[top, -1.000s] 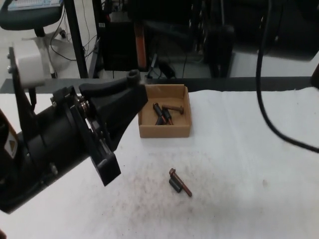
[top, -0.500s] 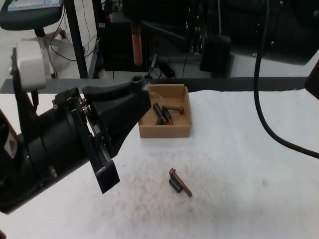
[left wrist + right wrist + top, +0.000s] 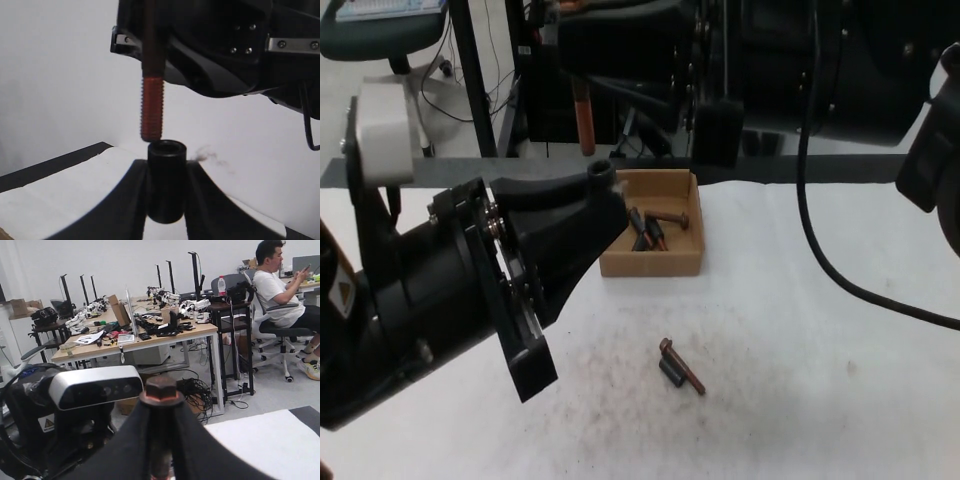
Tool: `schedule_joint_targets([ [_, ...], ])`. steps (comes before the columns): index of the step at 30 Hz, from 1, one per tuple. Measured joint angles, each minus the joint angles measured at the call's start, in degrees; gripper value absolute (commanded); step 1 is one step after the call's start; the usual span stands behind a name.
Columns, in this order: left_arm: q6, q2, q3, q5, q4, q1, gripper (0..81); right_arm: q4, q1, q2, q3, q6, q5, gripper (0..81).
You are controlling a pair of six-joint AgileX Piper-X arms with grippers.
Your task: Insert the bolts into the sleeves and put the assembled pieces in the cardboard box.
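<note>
At the left of the bench, an upright sleeve (image 3: pixel 166 172) is clamped between the closed fingers of the left gripper (image 3: pixel 166 200). Just above its mouth a bolt (image 3: pixel 150 110) is hung thread-down, gripped below the head by the right gripper (image 3: pixel 161 432). The tip is not yet entered and appears to sit slightly to one side of the bore.

Further right, the cardboard box (image 3: pixel 650 263) is seen with several boxed pieces (image 3: pixel 648 228) laid in it, though how many are joined cannot be told. Nearer the camera, a loose bolt (image 3: pixel 685 368) and a loose sleeve (image 3: pixel 670 373) are left touching, unassembled. Two pairs are therefore judged to remain: this insertion and its boxing, then the loose pair.

The bench is covered by a white cloth (image 3: pixel 820 400), speckled with dark dust around the loose pair. Behind it, a black stand (image 3: pixel 470 90) and an office chair (image 3: pixel 370 32) are seen.
</note>
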Motion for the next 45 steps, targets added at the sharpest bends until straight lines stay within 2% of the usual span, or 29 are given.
schedule_joint_targets([
  [16,0.0,0.0,0.0,0.0,0.0,2.3,0.3,0.0,0.0,0.2,0.0,0.0,-0.1,0.8],
  [24,0.0,0.0,0.0,0.1,0.0,2.3,0.3,0.0,0.0,0.2,0.0,0.0,-0.1,0.8],
  [31,0.0,0.0,-0.8,2.8,0.2,2.3,0.3,0.5,0.0,0.2,0.0,0.0,-0.1,0.8],
  [45,-0.4,0.0,-1.7,1.4,0.0,2.4,0.3,0.6,0.0,0.2,0.0,-1.3,-0.4,0.8],
])
